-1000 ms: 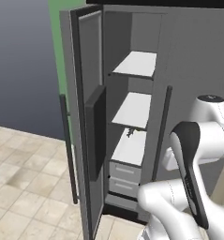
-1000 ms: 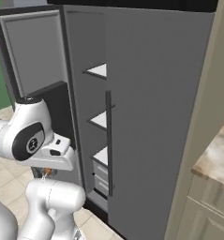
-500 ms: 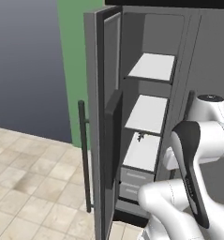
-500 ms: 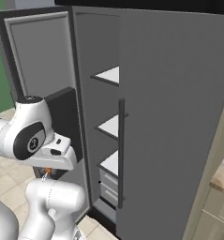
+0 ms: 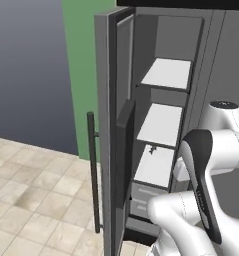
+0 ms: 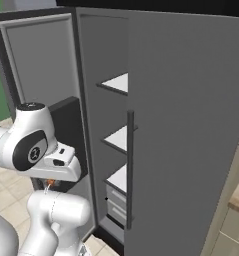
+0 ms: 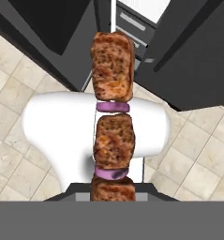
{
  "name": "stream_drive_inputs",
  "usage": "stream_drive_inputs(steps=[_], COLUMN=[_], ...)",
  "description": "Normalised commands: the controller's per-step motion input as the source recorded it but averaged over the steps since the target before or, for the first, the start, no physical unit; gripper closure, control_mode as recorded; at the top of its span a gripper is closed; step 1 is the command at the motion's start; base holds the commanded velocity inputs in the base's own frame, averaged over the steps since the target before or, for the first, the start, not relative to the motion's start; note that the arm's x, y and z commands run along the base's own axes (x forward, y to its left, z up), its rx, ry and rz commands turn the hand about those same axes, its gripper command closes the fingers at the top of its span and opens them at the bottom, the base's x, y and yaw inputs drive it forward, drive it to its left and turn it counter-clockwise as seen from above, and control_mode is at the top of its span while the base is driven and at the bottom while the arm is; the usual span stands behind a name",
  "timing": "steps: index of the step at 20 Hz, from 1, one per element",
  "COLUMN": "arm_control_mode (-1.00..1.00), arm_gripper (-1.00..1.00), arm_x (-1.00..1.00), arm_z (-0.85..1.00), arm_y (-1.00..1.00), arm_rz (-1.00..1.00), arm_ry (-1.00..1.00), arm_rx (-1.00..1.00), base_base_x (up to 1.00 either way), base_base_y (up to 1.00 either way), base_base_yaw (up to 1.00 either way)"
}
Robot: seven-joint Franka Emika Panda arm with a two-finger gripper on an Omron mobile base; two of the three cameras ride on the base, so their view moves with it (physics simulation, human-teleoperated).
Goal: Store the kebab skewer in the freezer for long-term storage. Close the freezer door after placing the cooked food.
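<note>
The kebab skewer (image 7: pixel 112 112), brown meat chunks with purple slices between them, stands up from the bottom middle of the hand view with my gripper (image 6: pixel 51 180) shut on its lower end. A small orange bit of the skewer (image 6: pixel 50 184) shows under the hand. The freezer (image 5: pixel 163 125) stands open ahead, with white shelves and grey drawers (image 5: pixel 141 196). The freezer door (image 5: pixel 118 130) is swung out on the left, its dark bar handle (image 5: pixel 93 172) facing the room. In the right base view the door's inner side (image 6: pixel 41 65) is behind my arm.
The fridge's plain grey door (image 6: pixel 191 130) with its dark handle (image 6: pixel 130 170) is shut to the right of the freezer. A small dark thing (image 5: pixel 152 149) lies on the lower shelf. Tiled floor (image 5: pixel 31 190) lies left of the door; a green wall (image 5: pixel 83 60) is behind it.
Both base views have shifted: the base has driven, so the freezer looks larger and its door is seen more edge-on. The skewer stays in the shut gripper.
</note>
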Motion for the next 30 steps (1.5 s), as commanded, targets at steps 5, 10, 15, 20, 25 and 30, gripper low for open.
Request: stream_drive_inputs(steps=[5,10,15,20,25,30], arm_control_mode=[1.0,1.0,1.0,1.0,1.0,1.0], arm_gripper=[1.0,1.0,1.0,1.0,1.0,1.0], arm_x=[0.0,0.0,0.0,0.0,0.0,0.0], arm_z=[0.0,0.0,0.0,0.0,0.0,0.0], arm_y=[0.0,0.0,0.0,0.0,0.0,0.0], arm_rz=[0.0,0.0,0.0,0.0,0.0,0.0], arm_ry=[0.0,0.0,0.0,0.0,0.0,0.0], arm_rx=[0.0,0.0,0.0,0.0,0.0,0.0], base_base_x=[0.47,0.44,0.4,0.38,0.41,0.33], base_base_y=[0.0,0.0,0.0,0.07,0.18,0.14], base_base_yaw=[0.0,0.0,0.0,0.0,0.0,0.0])
